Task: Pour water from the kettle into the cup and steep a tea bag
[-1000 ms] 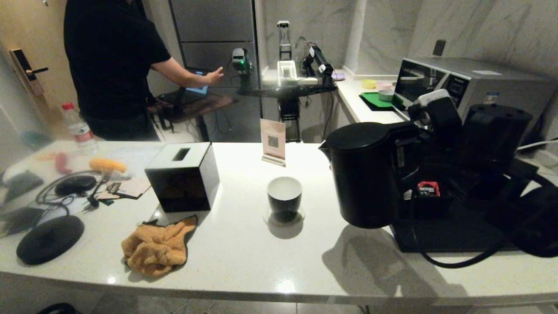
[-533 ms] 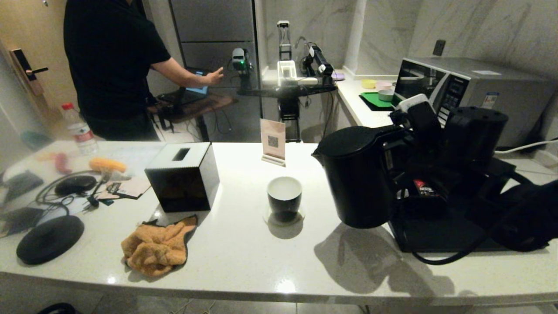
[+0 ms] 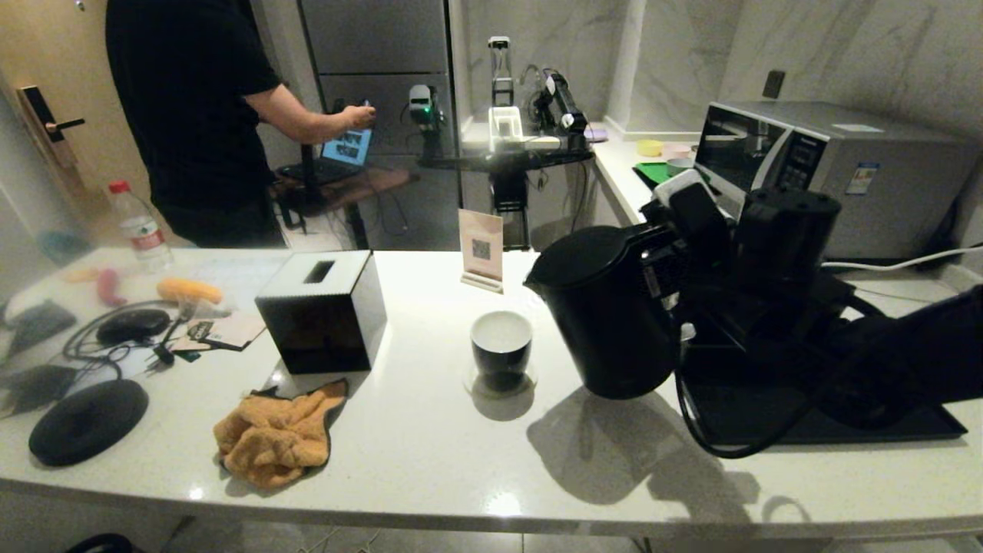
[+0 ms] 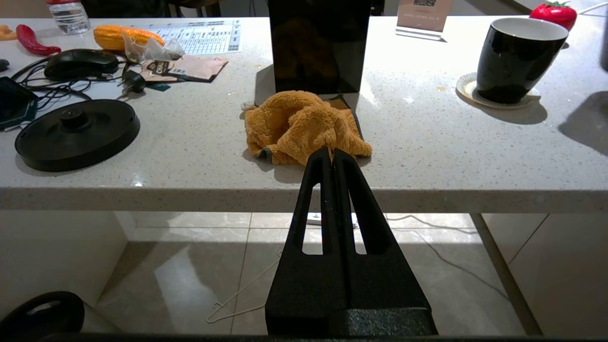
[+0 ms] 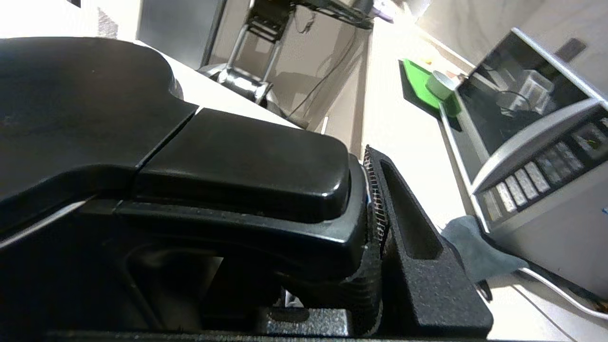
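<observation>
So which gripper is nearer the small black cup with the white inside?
Right. The right gripper holds the matte black kettle beside the cup; the left gripper sits off the counter's near edge.

Black kettle (image 3: pixel 610 311) tilted beside cup (image 3: pixel 501 347)

I'm seeing the cup (image 3: pixel 501 348) sitting mid-counter (image 3: pixel 430 461) on a coaster (image 4: pixel 468 89), the kettle (image 3: pixel 607 315) hanging just to its right. The box (image 3: pixel 322 311) is standing left of the cup, the cloth (image 3: pixel 276 438) lying before it, and the base (image 3: pixel 87 421) lying far left.
</observation>
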Tool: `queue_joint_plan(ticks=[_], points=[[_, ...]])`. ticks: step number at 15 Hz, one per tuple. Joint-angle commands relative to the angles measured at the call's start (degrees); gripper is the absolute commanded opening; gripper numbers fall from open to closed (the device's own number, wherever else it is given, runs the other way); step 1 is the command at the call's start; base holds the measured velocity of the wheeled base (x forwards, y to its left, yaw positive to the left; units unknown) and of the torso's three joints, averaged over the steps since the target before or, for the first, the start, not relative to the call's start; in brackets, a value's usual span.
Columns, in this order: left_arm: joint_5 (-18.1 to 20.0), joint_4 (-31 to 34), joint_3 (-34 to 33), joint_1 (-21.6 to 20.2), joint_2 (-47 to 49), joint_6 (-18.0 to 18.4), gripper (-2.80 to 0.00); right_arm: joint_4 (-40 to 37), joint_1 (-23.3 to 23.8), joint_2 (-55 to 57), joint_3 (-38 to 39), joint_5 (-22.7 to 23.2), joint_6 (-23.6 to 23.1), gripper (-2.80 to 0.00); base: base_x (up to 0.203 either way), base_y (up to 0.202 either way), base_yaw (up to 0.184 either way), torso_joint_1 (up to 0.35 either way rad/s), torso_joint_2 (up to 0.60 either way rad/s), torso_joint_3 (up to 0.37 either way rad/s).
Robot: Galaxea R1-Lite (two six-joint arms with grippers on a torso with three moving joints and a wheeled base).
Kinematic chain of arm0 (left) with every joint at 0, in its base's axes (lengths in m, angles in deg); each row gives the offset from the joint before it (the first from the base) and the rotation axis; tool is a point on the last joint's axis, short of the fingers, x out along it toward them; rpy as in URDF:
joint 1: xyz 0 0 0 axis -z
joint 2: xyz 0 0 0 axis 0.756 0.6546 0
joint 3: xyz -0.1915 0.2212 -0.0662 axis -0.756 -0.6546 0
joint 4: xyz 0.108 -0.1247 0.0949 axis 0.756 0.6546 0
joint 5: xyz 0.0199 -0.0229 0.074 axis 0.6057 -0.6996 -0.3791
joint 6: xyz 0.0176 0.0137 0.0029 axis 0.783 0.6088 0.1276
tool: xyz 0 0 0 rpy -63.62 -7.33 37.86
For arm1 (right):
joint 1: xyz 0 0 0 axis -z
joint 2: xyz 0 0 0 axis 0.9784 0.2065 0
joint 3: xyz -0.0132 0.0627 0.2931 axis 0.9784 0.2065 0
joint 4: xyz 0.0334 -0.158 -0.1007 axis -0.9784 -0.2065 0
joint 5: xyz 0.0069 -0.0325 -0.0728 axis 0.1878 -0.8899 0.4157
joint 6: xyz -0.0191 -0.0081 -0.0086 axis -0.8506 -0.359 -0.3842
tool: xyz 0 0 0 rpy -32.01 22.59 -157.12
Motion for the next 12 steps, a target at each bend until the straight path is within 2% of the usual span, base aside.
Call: queue_joint_plan(ticks=[1,12], points=[[0.00,-0.01,0.00,-0.01,0.02,-0.02,-2.80,0.38,-0.61,1.23,-0.32,-0.11,-1.48,-2.80,0.000,0.000,0.000,0.000,0.00,0.000],[0.00,-0.01,0.00,-0.01,0.02,-0.02,-2.80,0.44,-1.76,4.26,-2.61,-0.03,-7.58,-2.80,0.000,0.000,0.000,0.000,0.00,0.000]])
